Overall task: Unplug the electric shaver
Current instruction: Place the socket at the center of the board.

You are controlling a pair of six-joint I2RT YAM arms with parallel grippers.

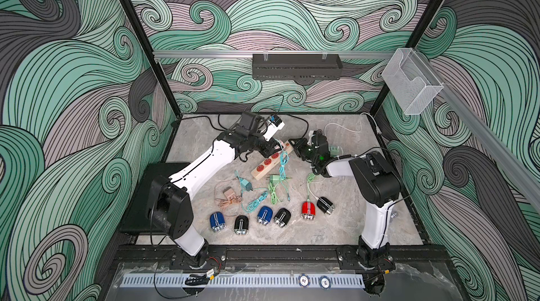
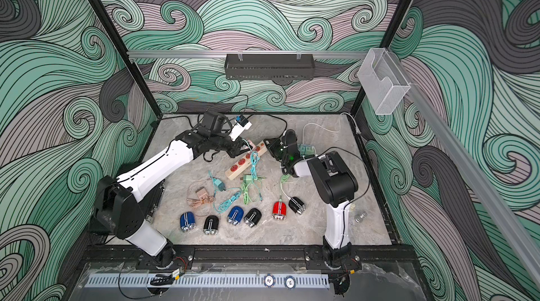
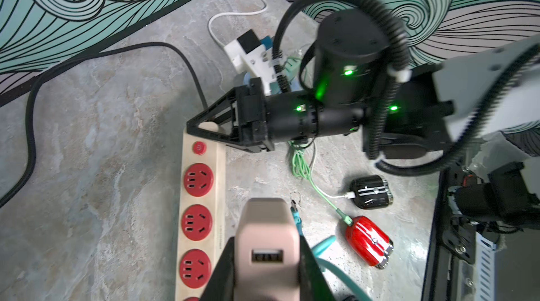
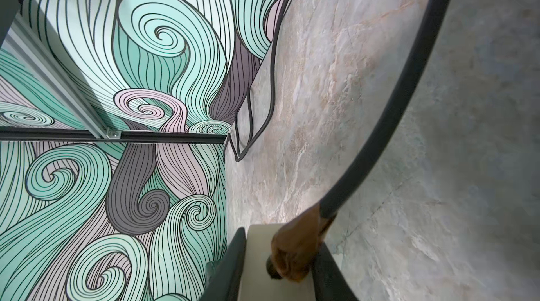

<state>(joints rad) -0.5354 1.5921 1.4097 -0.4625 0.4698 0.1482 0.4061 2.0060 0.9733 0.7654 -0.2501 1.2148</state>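
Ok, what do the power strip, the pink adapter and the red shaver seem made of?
The power strip has a pale matte casing, wood-toned, either wood or printed plastic; its sockets look like glossy red plastic. The pink adapter looks like smooth matte plastic. The red shaver has a glossy shell with highlights, probably plastic, and a chrome-like end.

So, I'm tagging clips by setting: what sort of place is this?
Likely a robot test cell: swirl-patterned walls on a black frame, two white-and-black robot arms bolted to a front rail, a marble-look tabletop strewn with small rounded shavers and cables.
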